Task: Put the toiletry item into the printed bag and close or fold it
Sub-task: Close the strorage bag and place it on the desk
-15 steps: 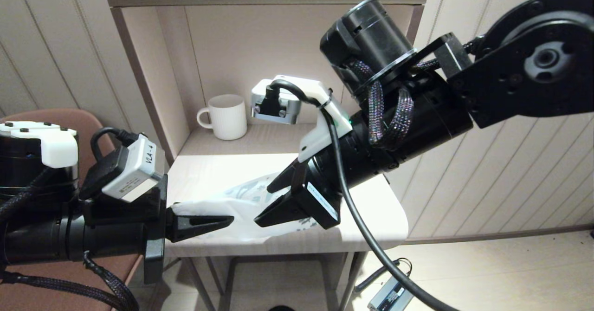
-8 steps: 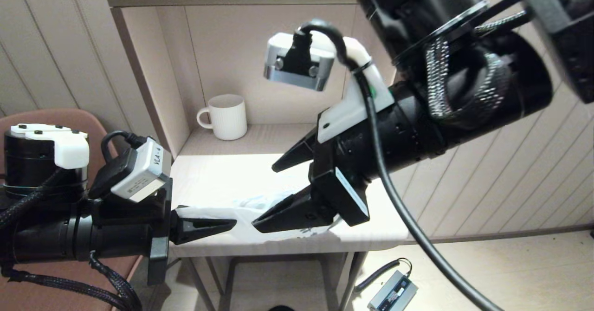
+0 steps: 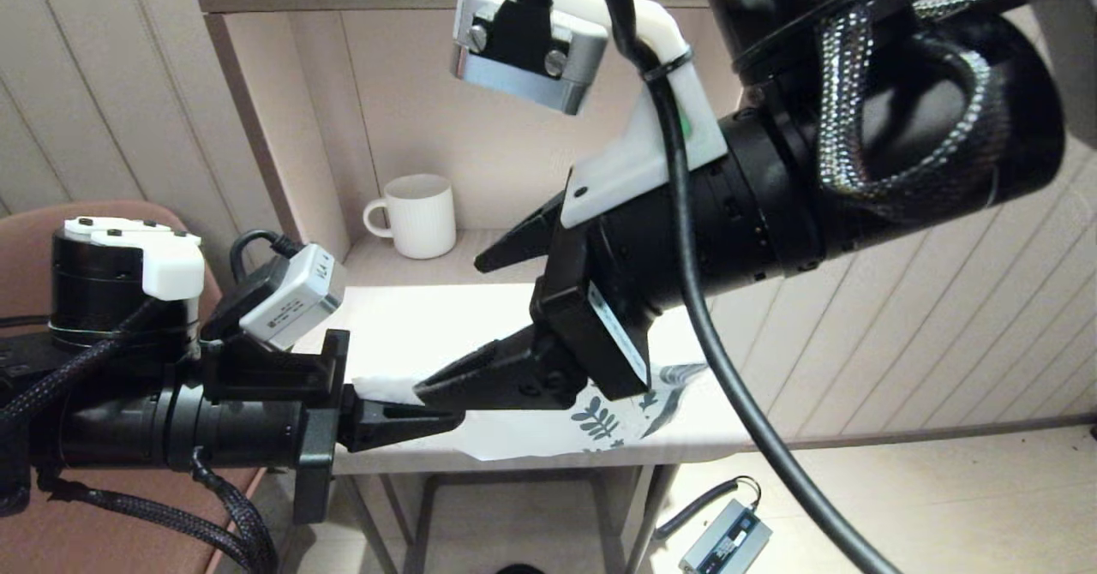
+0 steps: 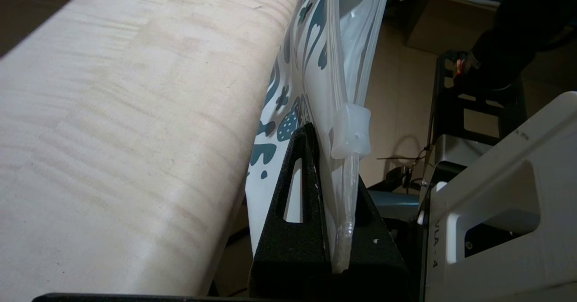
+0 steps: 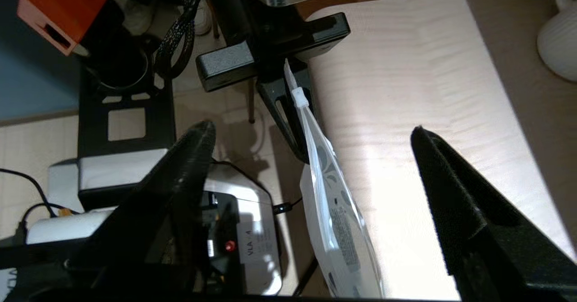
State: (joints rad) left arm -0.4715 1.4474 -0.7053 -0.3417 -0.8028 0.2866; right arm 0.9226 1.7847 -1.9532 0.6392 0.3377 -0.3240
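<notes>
Since a second ago the right claw (image 3: pixel 467 321) has lifted off the bag (image 3: pixel 548 424) and spread wide, holding nothing, above the table (image 3: pixel 411 325). It hides much of the bag's middle in the head view. The bag lies along the table's front edge, its leaf-printed end partly overhanging. The left claw (image 3: pixel 411 420) is clamped on the bag's zip end beside the slider (image 4: pixel 350 130). A mug (image 3: pixel 416 214) stands at the back left corner. No toiletry item can be made out.
</notes>
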